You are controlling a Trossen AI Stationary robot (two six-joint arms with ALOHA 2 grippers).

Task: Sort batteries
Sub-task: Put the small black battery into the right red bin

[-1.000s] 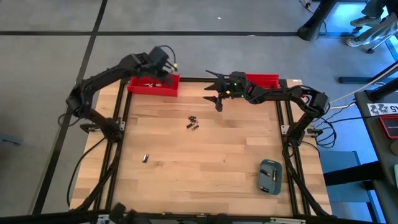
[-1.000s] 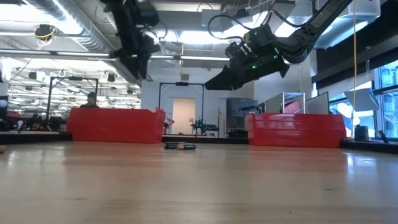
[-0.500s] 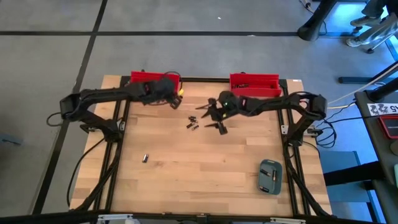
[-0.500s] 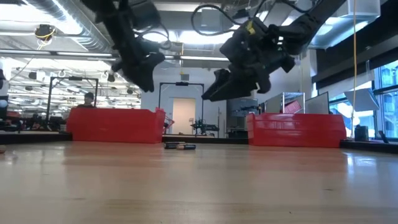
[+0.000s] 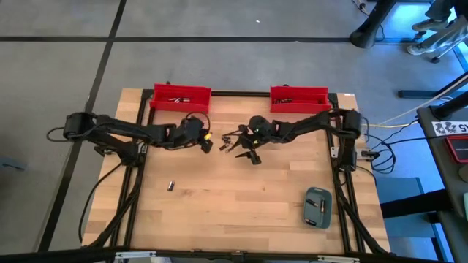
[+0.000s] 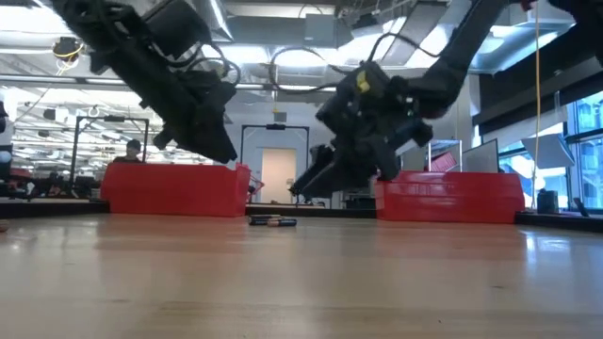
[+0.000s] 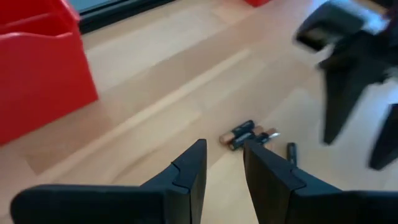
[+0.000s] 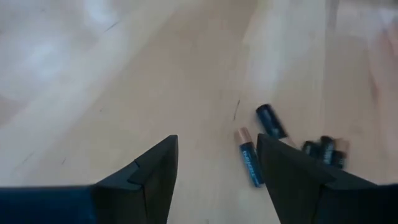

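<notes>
Several batteries (image 5: 226, 145) lie clustered mid-table, between two grippers; another battery (image 5: 170, 185) sits well apart. Left gripper (image 7: 222, 163), fingers narrowly parted, and right gripper (image 8: 217, 163), spread wide and empty, both hover close; picking one cell looks next, calling for careful centring.

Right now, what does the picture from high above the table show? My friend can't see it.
Two dark robot arms reach over a light wooden table, the left gripper and the open right gripper on either side of a cluster of tiny dark batteries. Two red plastic bins sit at the far edge. One stray battery and a grey-blue case lie nearer.
</notes>
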